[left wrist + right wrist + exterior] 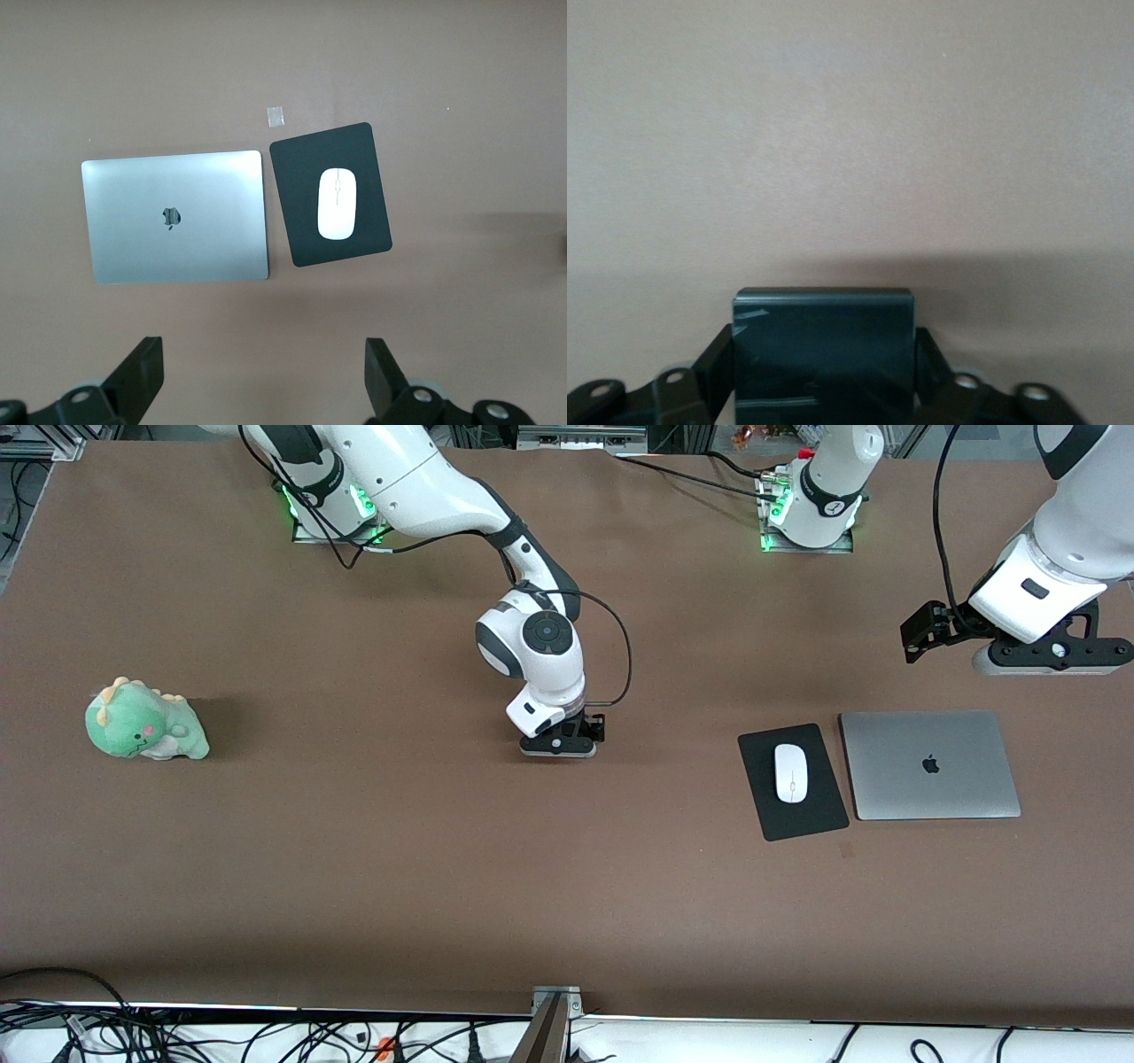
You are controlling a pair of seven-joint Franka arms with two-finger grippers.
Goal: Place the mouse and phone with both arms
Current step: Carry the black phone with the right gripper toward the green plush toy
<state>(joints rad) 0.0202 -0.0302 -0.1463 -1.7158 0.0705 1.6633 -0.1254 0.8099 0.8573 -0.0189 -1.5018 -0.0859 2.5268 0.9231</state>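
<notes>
The white mouse (791,773) lies on a black mouse pad (802,819) toward the left arm's end of the table; both also show in the left wrist view, the mouse (337,204) on the pad (301,177). My left gripper (1038,662) hangs open and empty in the air beside the laptop, its jaws wide apart (261,359). My right gripper (558,749) is low over the middle of the table. In the right wrist view it (824,335) is closing on the black phone (824,372), which stands between the fingers. The phone is hidden in the front view.
A closed silver laptop (930,764) lies beside the mouse pad, also seen in the left wrist view (175,215). A green plush dinosaur (146,722) sits toward the right arm's end. A small tape mark (276,116) is next to the pad.
</notes>
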